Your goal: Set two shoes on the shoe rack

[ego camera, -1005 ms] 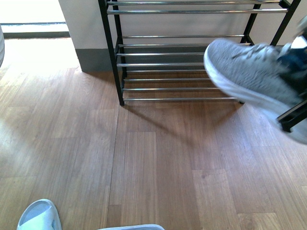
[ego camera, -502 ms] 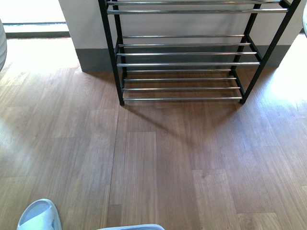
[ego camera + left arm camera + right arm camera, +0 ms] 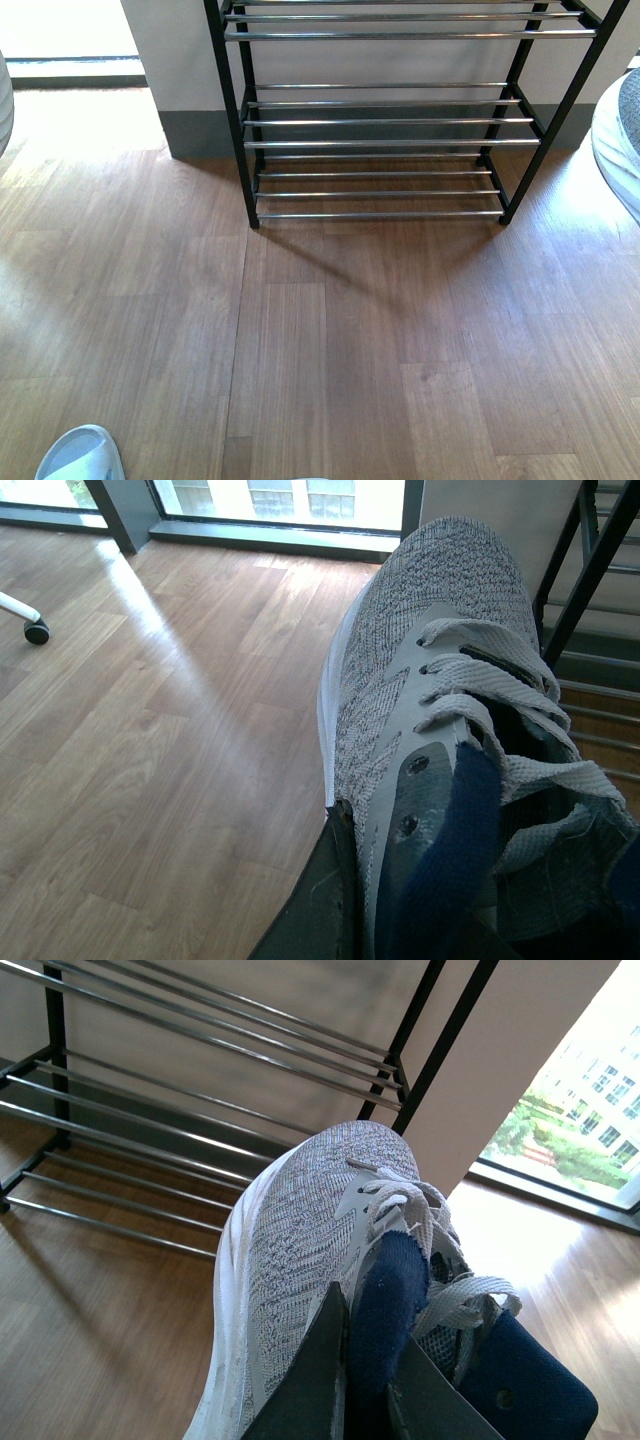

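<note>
The black shoe rack with chrome bars stands against the wall ahead; it also shows in the right wrist view. My right gripper is shut on the navy tongue of a grey sneaker, held off the floor beside the rack's right end. That sneaker's toe peeks in at the front view's right edge. My left gripper is shut on the other grey sneaker, held above the wooden floor with the rack's frame close by. Neither arm shows in the front view.
A pale slipper lies on the floor at the near left. A grey wall base stands left of the rack. A chair caster and a window sill show in the left wrist view.
One second ago the right sneaker hung in front of the rack's right side; it swung out of view, and now only its toe shows at the right edge. The view has tilted slightly.
</note>
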